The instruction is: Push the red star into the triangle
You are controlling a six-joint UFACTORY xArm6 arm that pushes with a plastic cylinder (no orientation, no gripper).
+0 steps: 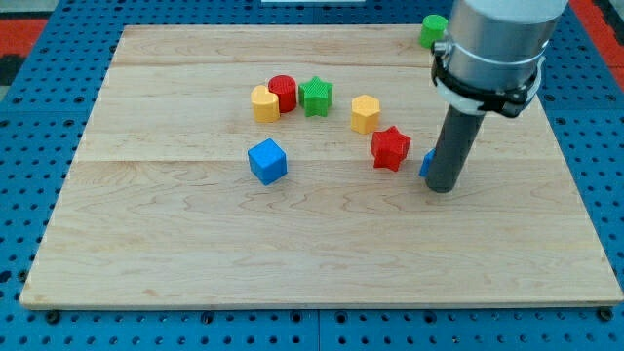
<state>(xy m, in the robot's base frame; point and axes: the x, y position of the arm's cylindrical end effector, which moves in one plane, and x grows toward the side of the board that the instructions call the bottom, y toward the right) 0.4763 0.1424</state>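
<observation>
The red star (390, 147) lies right of the board's middle. A blue block (427, 163), probably the triangle, sits just to its right and is mostly hidden behind the rod. My tip (444, 188) rests on the board right of the red star, touching or nearly touching the blue block's right side. A small gap separates the star and the blue block.
A yellow hexagon (365, 113) sits above-left of the star. A green star (316, 97), red cylinder (283, 92) and yellow block (264, 102) cluster at upper middle. A blue cube (267, 161) lies left of centre. A green block (433, 29) sits at the board's top edge.
</observation>
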